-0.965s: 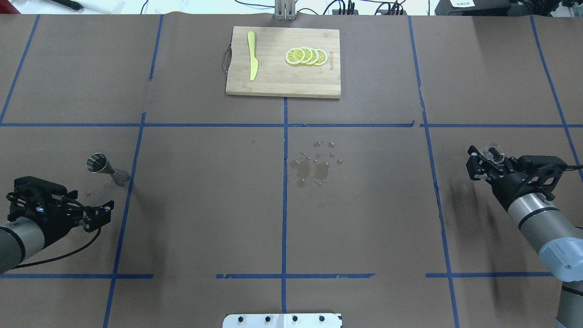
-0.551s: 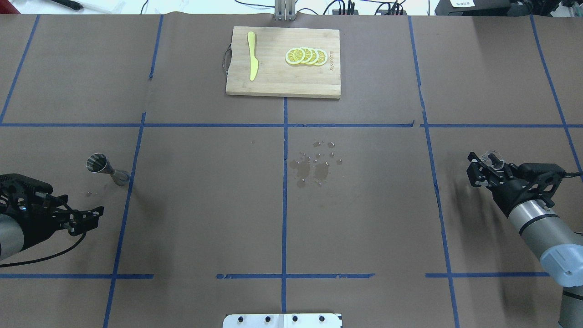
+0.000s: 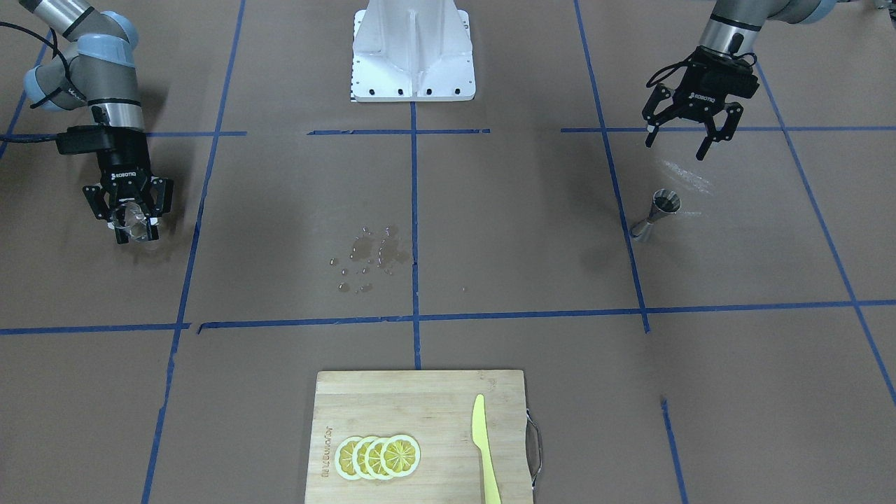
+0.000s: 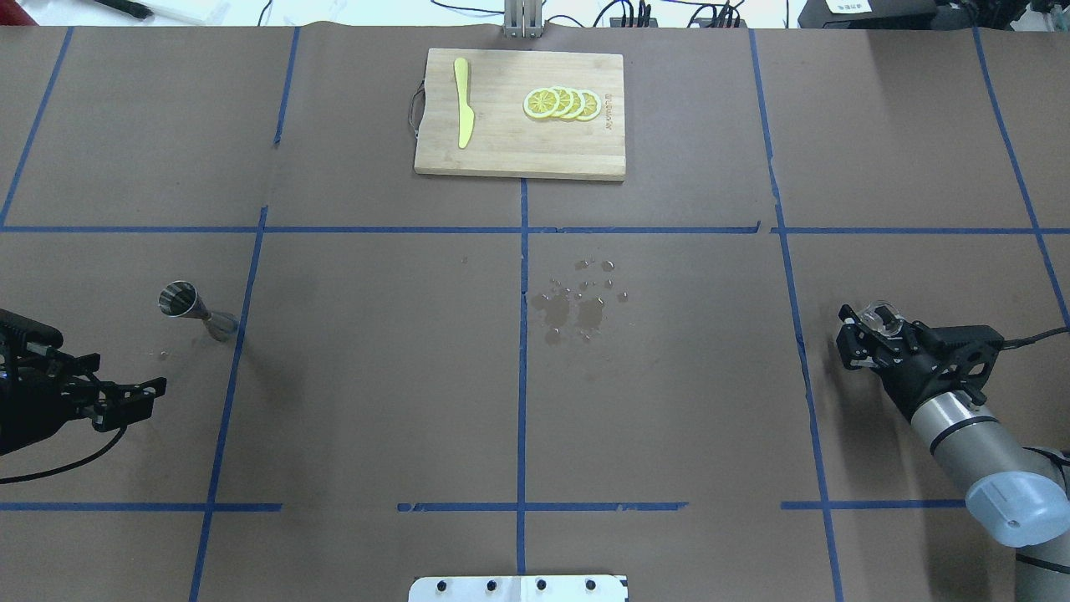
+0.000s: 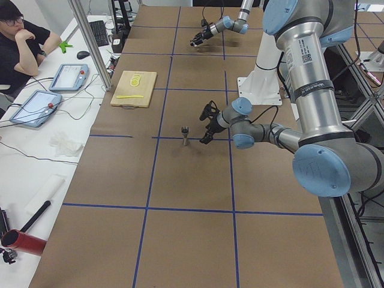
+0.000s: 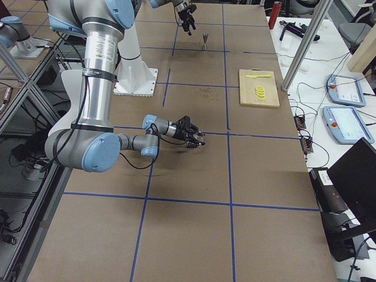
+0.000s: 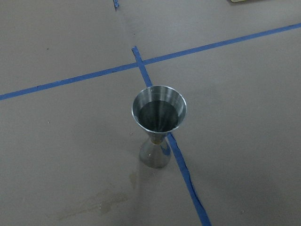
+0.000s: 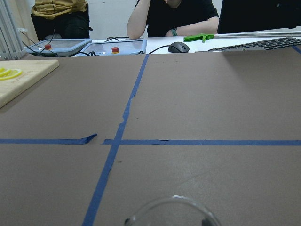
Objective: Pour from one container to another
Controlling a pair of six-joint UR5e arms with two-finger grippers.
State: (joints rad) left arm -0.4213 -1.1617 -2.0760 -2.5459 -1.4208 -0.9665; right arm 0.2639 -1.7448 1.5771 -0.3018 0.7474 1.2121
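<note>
The steel jigger [image 4: 182,300] stands upright on the left of the table, on a blue tape line, and its upper cup [image 7: 159,112] looks dark inside. My left gripper [image 4: 138,397] is open and empty, pulled back towards the robot's side of the jigger [image 3: 659,212], clear of it [image 3: 675,143]. On the right, my right gripper [image 4: 865,334] is shut on the small clear glass [image 4: 878,317], held low over the table [image 3: 134,222]. The right wrist view shows only the glass rim [image 8: 171,209] at its bottom edge.
Wet spots [image 4: 577,305] mark the paper at the table's middle, and a faint wet streak [image 7: 94,205] lies beside the jigger. A wooden cutting board [image 4: 501,150] with lemon slices [image 4: 562,103] and a yellow knife [image 4: 462,100] sits at the far centre. A person [image 5: 21,42] sits beyond the table.
My left gripper has drawn back from the jigger towards the robot, staying open. My right gripper has carried the glass towards the robot and slightly inward, lower over the table.
</note>
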